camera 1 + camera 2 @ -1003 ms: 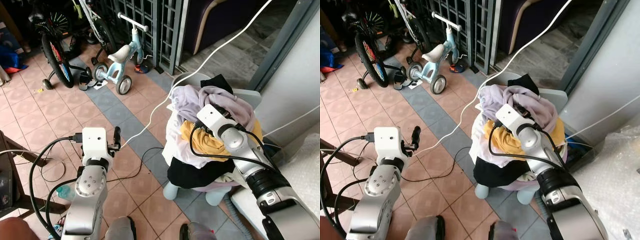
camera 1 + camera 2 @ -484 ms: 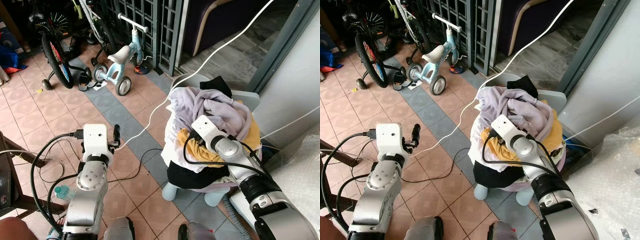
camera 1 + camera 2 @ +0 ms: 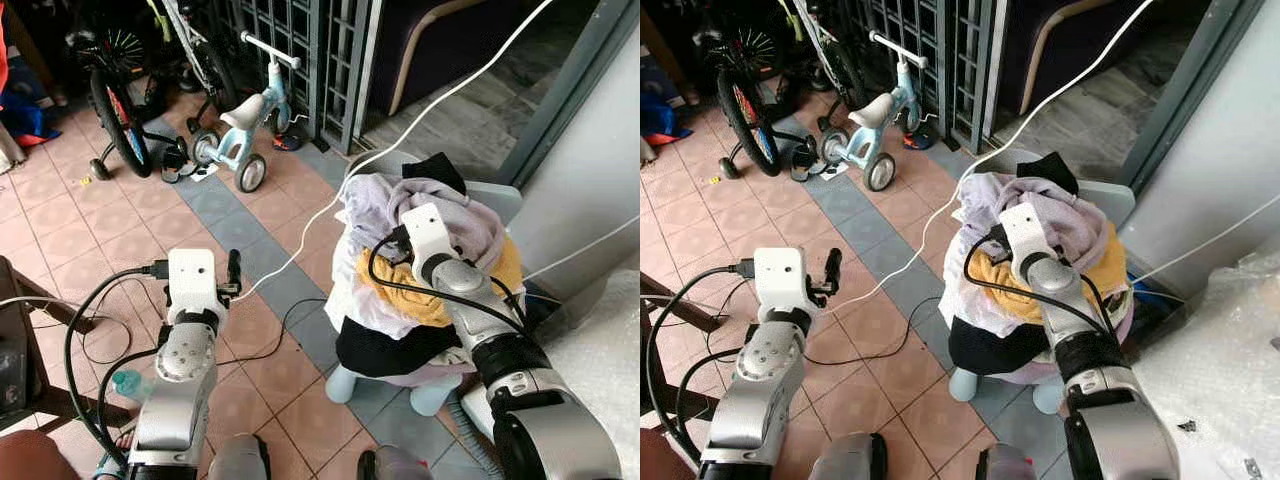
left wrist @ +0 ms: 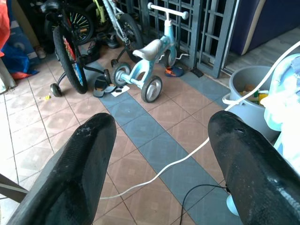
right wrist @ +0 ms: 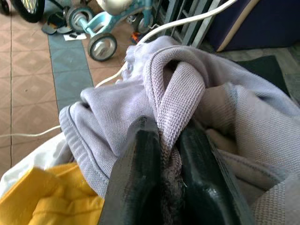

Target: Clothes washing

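Laundry in mixed colours (image 3: 420, 290) is heaped high on a small pale-blue plastic stool (image 3: 345, 381) standing on the terracotta and grey tiled floor (image 3: 215, 215), so the pile spills over every edge of the seat. A pale lilac knitted sweatshirt (image 5: 243, 122) lies on top, with a yellow garment (image 3: 400, 295) under it and a black one (image 3: 385, 350) along the front edge, which makes the sweatshirt the natural first piece to lift. The right gripper (image 5: 164, 154) is at the top of the heap, its two black fingers (image 5: 136, 173) pinched narrow around a twisted fold of that sweatshirt; gripping a bunched ridge probably gives a surer hold than flat cloth. The left gripper (image 4: 159, 154) hangs over the floor beside the stool, jaws spread wide and holding nothing, likely kept clear until a second hold is needed. A white cable (image 3: 300, 240) crosses the floor toward the pile and could snag on lifted cloth.
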### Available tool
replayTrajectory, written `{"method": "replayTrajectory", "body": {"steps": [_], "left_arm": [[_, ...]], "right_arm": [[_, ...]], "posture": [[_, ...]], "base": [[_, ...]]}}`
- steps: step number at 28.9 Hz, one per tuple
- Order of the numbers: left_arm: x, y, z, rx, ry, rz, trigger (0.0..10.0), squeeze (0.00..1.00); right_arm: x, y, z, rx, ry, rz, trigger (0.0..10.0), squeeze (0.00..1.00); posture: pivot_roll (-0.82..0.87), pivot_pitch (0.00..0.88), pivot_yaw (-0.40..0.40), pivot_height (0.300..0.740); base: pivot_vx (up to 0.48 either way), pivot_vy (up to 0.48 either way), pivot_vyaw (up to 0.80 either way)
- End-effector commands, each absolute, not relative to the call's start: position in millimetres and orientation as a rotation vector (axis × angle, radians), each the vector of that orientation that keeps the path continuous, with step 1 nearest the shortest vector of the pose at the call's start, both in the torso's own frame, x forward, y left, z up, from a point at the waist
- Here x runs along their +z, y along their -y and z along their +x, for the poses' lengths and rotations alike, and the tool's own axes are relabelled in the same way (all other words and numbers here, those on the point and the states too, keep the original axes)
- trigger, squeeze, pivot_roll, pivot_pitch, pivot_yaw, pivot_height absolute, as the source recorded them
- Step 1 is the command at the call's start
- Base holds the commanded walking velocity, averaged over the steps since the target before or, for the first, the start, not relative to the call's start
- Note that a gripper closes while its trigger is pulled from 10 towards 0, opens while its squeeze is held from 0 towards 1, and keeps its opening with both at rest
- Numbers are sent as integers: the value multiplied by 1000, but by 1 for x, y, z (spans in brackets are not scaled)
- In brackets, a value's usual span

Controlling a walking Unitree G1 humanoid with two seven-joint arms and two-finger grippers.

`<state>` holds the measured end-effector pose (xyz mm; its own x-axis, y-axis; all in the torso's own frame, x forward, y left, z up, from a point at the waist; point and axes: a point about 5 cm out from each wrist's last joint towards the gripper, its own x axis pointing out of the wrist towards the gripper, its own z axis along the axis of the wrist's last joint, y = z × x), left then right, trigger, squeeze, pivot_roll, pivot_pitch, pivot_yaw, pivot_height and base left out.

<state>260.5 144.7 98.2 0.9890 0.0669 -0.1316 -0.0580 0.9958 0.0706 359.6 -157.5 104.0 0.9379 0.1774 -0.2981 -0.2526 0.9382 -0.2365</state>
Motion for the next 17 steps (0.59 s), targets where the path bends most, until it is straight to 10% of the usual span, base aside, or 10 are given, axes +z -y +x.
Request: {"method": "replayTrajectory", "body": {"steps": [1, 17], "left_arm": [[97, -143, 259, 60, -136, 75, 10000, 0], [93, -139, 261, 45, -152, 55, 10000, 0]], "right_arm": [[115, 160, 364, 197, -246, -248, 0, 0], [272, 200, 341, -140, 525, -191, 0, 0]], "posture": [[79, 64, 2, 740], [29, 45, 28, 740]], "base": [[0, 0, 0], [0, 0, 0]]}}
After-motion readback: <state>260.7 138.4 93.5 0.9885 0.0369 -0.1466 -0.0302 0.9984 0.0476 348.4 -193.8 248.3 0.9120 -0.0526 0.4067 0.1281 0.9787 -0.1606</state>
